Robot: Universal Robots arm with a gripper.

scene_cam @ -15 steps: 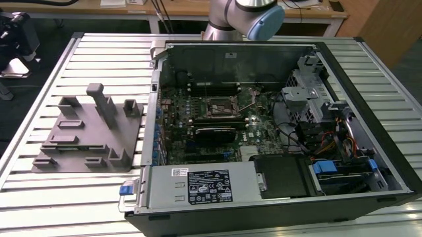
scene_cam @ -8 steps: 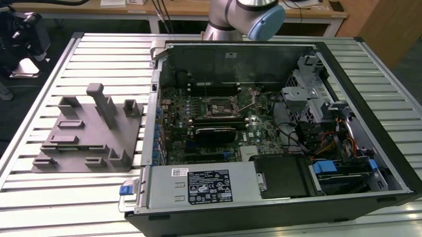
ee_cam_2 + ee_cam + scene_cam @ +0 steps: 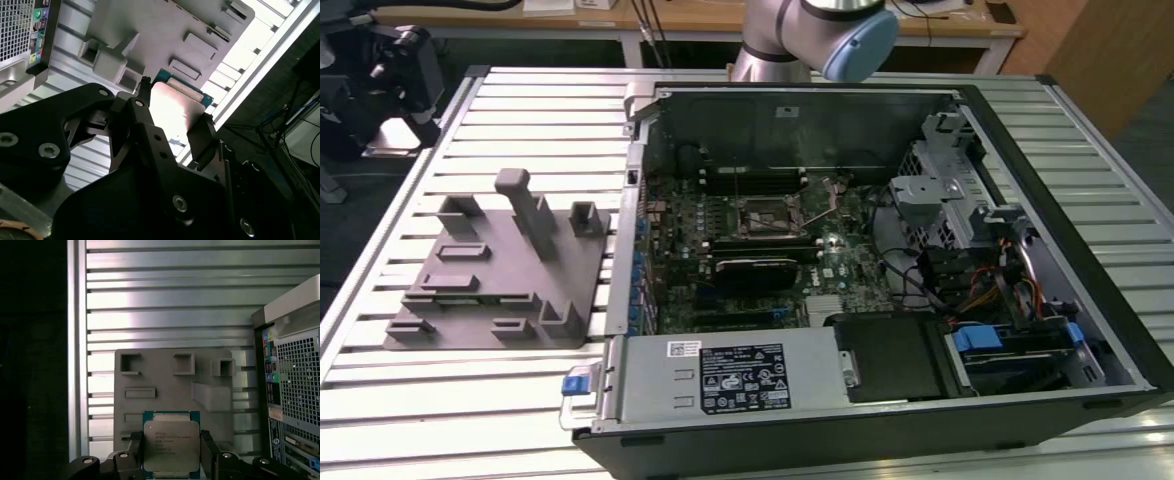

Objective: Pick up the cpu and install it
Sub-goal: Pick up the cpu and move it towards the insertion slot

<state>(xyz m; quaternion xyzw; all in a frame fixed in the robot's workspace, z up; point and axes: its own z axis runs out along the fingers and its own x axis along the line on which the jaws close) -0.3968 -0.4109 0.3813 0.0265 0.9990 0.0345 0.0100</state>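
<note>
The cpu [image 3: 171, 442], a small square chip with a pale metal top and a green edge, sits between the two black fingers of my gripper [image 3: 171, 452], which is shut on its sides. In the second wrist view the cpu [image 3: 175, 105] glares bright between the same fingers [image 3: 141, 107] of the gripper [image 3: 175, 109]. It hangs in the air above the grey plastic fixture [image 3: 165, 375], well clear of it. In the exterior view the arm [image 3: 817, 35] is at the upper left edge, away from the open computer case [image 3: 854, 250], whose motherboard socket [image 3: 761, 215] lies near the middle.
The grey fixture [image 3: 494, 270] with upright posts lies on the slatted metal table [image 3: 494, 400] at the exterior view's left of the case. A silver power supply box [image 3: 727, 375], a drive cage [image 3: 947, 200] and cables [image 3: 987, 290] crowd the case interior.
</note>
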